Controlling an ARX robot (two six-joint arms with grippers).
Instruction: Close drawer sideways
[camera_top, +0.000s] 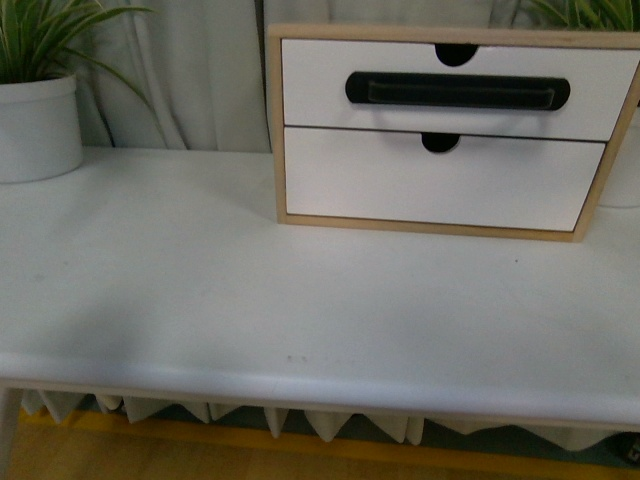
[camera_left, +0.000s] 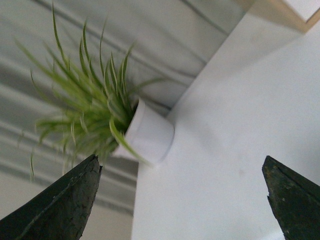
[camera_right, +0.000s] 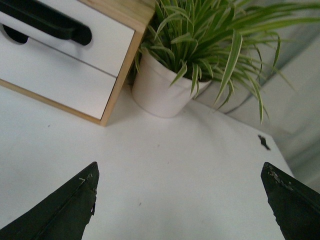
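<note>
Two drawers: both sat in a wood-framed cabinet (camera_top: 274, 120) at the back of the white table (camera_top: 250, 300), to the right of centre.
Upper drawer: the drawer (camera_top: 320, 85) had a white front, a long black bar handle (camera_top: 457, 90) and a half-round notch (camera_top: 456, 53) in its top edge. In the front view its front looked closed, the frame's side showing beside its right end.
Lower drawer: the plain lower drawer (camera_top: 440, 185) lay flush within the frame.
Left gripper: the left gripper (camera_left: 181, 167) was spread wide with nothing between its dark fingertips, above bare tabletop and facing a white plant pot (camera_left: 148, 135).
Right gripper: the right gripper (camera_right: 179, 170) was likewise released and empty, well apart from the cabinet.
Right-hand pot: a second plant pot (camera_right: 160, 90) stood just beside the cabinet's right side.
</note>
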